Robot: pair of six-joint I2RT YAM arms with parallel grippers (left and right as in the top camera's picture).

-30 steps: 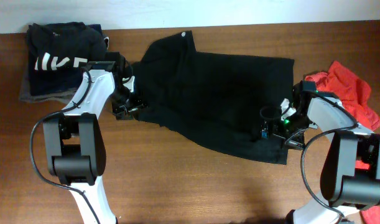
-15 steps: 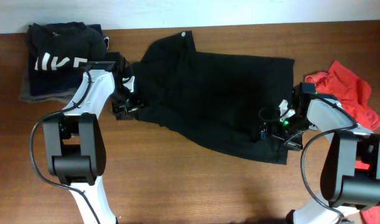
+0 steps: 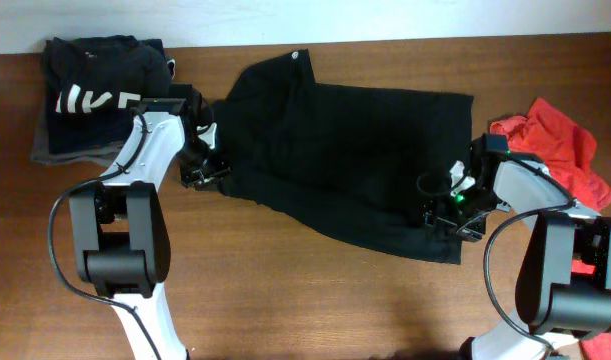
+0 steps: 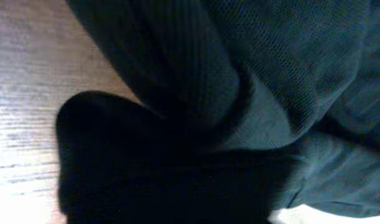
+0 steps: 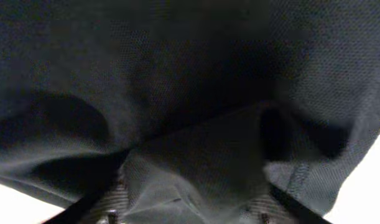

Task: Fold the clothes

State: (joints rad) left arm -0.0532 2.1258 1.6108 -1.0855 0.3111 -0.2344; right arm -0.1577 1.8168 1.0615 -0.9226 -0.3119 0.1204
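We see the wooden table (image 3: 315, 300) open and bare along the near side. This is the widest free room. The far edge is close behind the clothes.

The black garment (image 3: 345, 150) lies spread flat in the middle. It runs from far left to near right, with uneven edges and a small white mark (image 3: 296, 57) at its far edge. The cloth is a fine mesh knit, with a ribbed band in the left wrist view (image 4: 177, 62).

The left gripper (image 3: 200, 175) is at the left edge of the garment, and bare wood (image 4: 22, 74) shows just beside it. There the fabric is gathered into tight creases, so we read the gripper as still closing on the black garment.

The right gripper (image 3: 437, 208) is on the near right part of the garment. In its wrist view the mesh (image 5: 177, 93) fills everything and rises between the fingers. It is not pinched yet.

We count one black garment and one orange-red shirt (image 3: 555, 145), which lies crumpled at the right edge behind the right arm. We also count one folded stack (image 3: 90, 90) at the far left. It holds a dark piece with white letters on a grey piece. There are two arms.
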